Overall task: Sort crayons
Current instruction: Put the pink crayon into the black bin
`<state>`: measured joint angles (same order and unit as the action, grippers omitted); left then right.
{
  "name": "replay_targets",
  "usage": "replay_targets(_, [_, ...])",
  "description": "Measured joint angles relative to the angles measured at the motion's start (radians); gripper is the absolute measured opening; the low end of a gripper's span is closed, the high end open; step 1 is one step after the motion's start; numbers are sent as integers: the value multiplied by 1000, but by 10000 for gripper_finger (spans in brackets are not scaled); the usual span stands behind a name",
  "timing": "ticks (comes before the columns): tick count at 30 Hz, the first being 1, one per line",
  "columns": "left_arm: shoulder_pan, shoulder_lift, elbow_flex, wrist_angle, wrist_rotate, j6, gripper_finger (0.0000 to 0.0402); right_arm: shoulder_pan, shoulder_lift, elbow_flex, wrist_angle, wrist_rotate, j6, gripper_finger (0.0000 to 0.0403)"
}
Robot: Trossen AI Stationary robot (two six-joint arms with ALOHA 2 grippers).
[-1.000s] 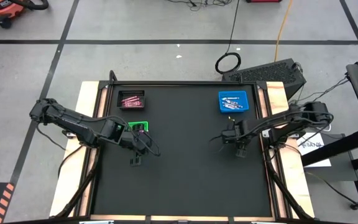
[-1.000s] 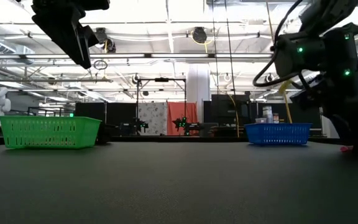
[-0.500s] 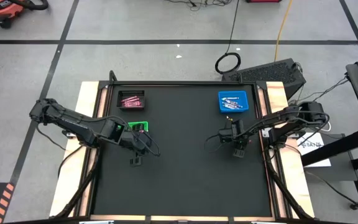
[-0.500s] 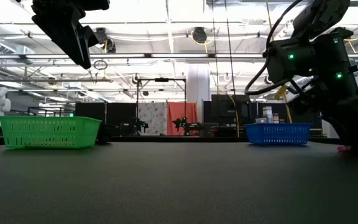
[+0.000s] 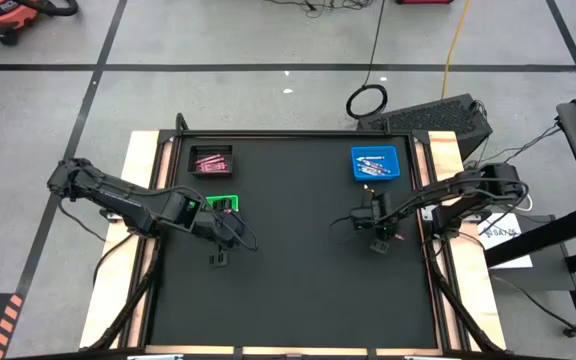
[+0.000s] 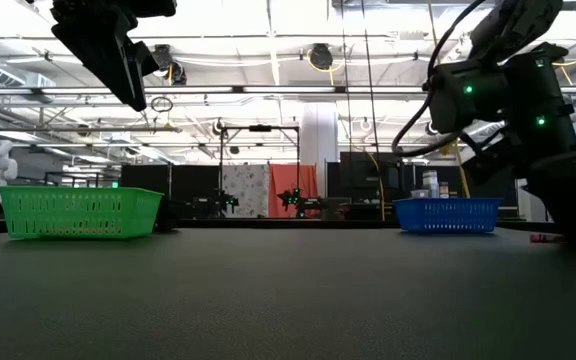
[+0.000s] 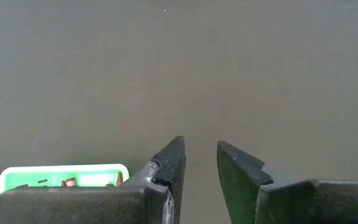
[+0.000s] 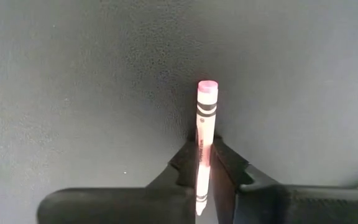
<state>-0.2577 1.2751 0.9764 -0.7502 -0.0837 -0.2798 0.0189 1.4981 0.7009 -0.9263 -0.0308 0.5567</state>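
With its two dark fingers closed on the middle of a thin pink crayon, the right gripper sits low on the black table mat, right of centre in the high view. The stick lies lengthwise between the pads, its blunt end projecting ahead of the fingertips and its other end running back between the fingers. To do this step well, the arm would probably need to lift straight up before any sideways travel, so that the projecting end does not drag on the mat and twist in the grip; a slim round stick may pivot if pinched lightly.

Beyond it, toward the upper right of the high view, stands the small blue mesh tray with a few crayons inside, and the mat between gripper and tray looks bare. The small pink bit just beside the gripper is the end of the held crayon.

At left of centre the left gripper hovers with its fingers parted and holding nothing, near the small green mesh tray. Farther off, at the upper left of the mat, a dark tray of pink crayons rests well apart from both arms.
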Motion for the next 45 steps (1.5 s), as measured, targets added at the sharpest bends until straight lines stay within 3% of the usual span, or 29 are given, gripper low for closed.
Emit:
replay_targets(4, [0, 0, 0, 0, -10, 7, 97, 3, 4, 43, -22, 0, 23, 3])
replay_targets(17, [-5, 0, -51, 126, -56, 52, 97, 79, 0, 228, 179, 7, 37, 2])
replay_targets(25, [-6, 0, -51, 257, -105, 110, 97, 158, -1, 345, 372, 140, 20, 2])
replay_targets(29, [-6, 0, -51, 328, -108, 150, 97, 205, -1, 388, 496, 192, -47, 2])
replay_targets(38, [-6, 0, -51, 478, -108, 158, 97, 284, -1, 406, 821, 196, -228, 2])
replay_targets(45, [-6, 0, -51, 601, -105, 100, 97, 299, -1, 406, 1016, 274, -352, 2])
